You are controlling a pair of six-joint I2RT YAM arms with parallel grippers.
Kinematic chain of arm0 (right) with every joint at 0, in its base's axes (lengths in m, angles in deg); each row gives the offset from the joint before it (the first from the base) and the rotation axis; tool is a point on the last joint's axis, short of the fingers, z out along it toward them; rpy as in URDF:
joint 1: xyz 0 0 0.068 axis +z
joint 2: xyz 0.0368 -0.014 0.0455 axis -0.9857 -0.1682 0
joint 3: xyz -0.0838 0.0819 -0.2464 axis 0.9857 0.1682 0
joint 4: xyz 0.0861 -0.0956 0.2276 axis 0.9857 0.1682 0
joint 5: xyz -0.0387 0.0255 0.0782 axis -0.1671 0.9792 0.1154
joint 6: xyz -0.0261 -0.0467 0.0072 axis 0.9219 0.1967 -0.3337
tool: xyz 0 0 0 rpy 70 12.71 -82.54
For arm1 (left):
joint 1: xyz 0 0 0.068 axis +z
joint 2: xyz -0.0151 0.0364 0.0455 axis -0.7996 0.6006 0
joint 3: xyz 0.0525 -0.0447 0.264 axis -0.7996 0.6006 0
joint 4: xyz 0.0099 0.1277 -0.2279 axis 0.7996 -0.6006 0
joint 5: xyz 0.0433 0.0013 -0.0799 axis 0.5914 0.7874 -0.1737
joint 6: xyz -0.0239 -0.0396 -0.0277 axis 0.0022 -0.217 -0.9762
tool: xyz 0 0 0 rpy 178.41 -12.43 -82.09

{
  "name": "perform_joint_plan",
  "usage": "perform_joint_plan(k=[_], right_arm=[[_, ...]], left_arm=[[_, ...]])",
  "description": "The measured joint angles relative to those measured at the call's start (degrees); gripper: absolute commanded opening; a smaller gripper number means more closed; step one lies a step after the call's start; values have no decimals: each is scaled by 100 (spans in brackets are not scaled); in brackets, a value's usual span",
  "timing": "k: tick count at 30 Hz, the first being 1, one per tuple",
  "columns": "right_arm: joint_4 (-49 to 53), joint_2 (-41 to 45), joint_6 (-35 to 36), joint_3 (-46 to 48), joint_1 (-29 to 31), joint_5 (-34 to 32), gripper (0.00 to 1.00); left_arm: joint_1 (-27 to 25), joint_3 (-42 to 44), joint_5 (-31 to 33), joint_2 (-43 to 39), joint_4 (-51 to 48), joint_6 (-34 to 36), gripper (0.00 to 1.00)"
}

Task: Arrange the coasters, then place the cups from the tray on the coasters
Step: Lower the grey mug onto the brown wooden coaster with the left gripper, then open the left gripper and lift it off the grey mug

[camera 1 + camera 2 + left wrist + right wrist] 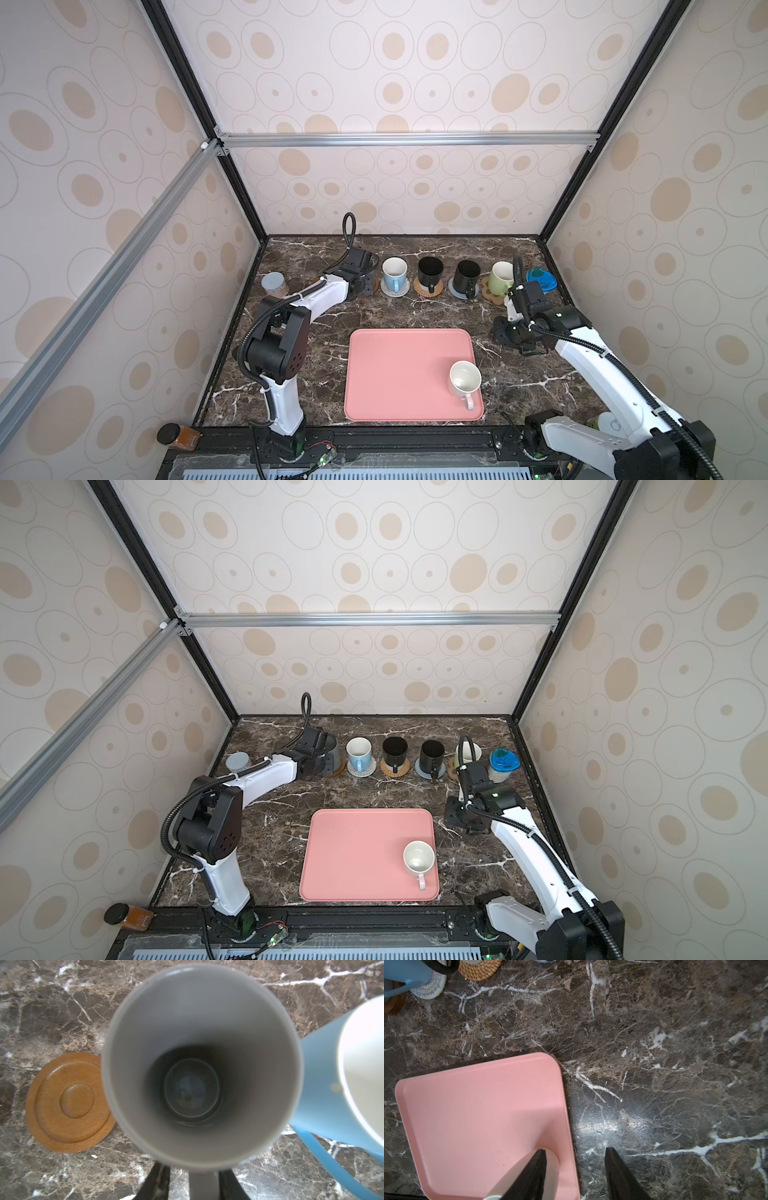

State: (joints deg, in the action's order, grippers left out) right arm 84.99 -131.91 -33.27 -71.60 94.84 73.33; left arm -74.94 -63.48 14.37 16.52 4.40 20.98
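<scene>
One mug left to move: stiff, glazed, best taken by the handle

Beyond the tray's (pixel 395 365) far left corner: left hand (pixel 194 1172) over the grey mug (pixel 199 1022). Its fingers are a little spread either side of the handle, with bare tabletop (pixel 62 1012) showing between one finger and the handle. Not a pinch, as I read it. The mug looks seated on a brown disc (pixel 338 769). A second wooden disc (pixel 70 1103) lies bare just beside it, on the side away from the blue-handled mug (pixel 394 272).

Along the tray's far edge: blue-handled mug, black mug (pixel 430 270), second black mug (pixel 467 273), light green mug (pixel 500 277), each on a coaster (pixel 395 289).

Tray's near right corner: white mug with pink handle (pixel 464 377), upright, handle toward the near edge. Judged: ceramic, rigid, fair weight, slick glaze, likely to chip on the stone tabletop. Best hold is across the handle loop, close to the wall, so it hangs plumb. The rim is a wider, slipperier bite.

Off the tray's far right corner: right hand (pixel 575 1149), fingers spread, nothing between them.
</scene>
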Motion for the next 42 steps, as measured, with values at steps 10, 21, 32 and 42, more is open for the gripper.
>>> perform_joint_plan(k=[10,21,32,42], right_arm=[[0,35,-4,2,0,2,50],[-2,57,-15,2,0,-4,50],[2,74,46,2,0,-166,51],[0,81,166,-4,-31,-216,51]], left_arm=[[0,57,107,-170,-7,0,34],[0,57,144,-173,-50,-11,38],[-33,48,-20,-767,-369,-208,43],[-393,-79,-52,-1340,-876,-393,45]])
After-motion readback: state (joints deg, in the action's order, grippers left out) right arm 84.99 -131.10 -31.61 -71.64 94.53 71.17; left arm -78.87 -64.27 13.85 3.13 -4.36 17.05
